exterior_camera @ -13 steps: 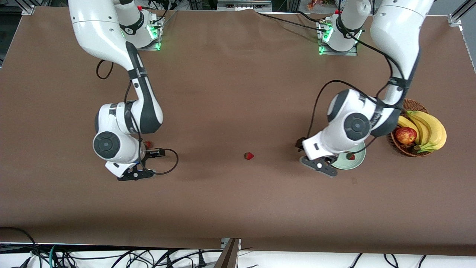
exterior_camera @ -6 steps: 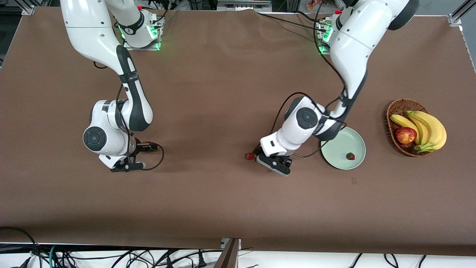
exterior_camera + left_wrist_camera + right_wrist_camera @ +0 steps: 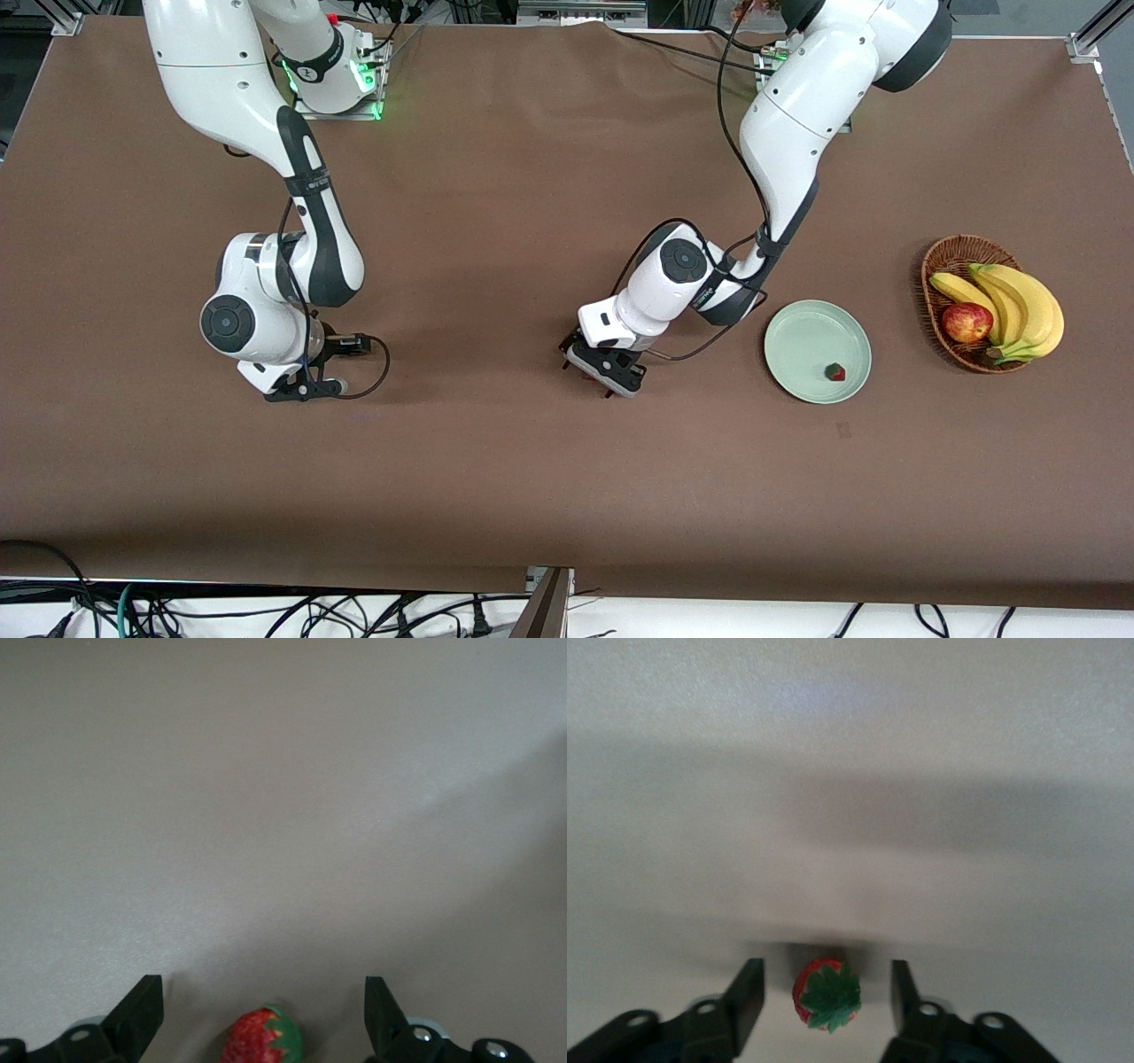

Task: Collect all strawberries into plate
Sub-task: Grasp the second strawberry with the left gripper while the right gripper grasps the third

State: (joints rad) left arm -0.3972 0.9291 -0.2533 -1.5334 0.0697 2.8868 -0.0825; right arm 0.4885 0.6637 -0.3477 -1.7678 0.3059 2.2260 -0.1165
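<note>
The pale green plate [image 3: 802, 341] lies toward the left arm's end and holds one strawberry [image 3: 834, 372]. My left gripper [image 3: 605, 372] is low over the table's middle. In the left wrist view it [image 3: 263, 1010] is open, with a second strawberry [image 3: 261, 1038] lying on the cloth between its fingers, untouched. My right gripper [image 3: 301, 385] is low toward the right arm's end. In the right wrist view it [image 3: 826, 992] is open around a third strawberry [image 3: 827, 994], green cap up, with gaps on both sides. Both of these berries are hidden under the hands in the front view.
A brown wicker basket [image 3: 950, 257] with bananas [image 3: 1028, 306] and a red apple [image 3: 967, 322] stands beside the plate, nearer the left arm's end of the table. The brown cloth covers the whole table.
My left arm has swung from over the plate to over the middle strawberry, which now lies between its fingers. My right gripper has come down and is now around its strawberry.
</note>
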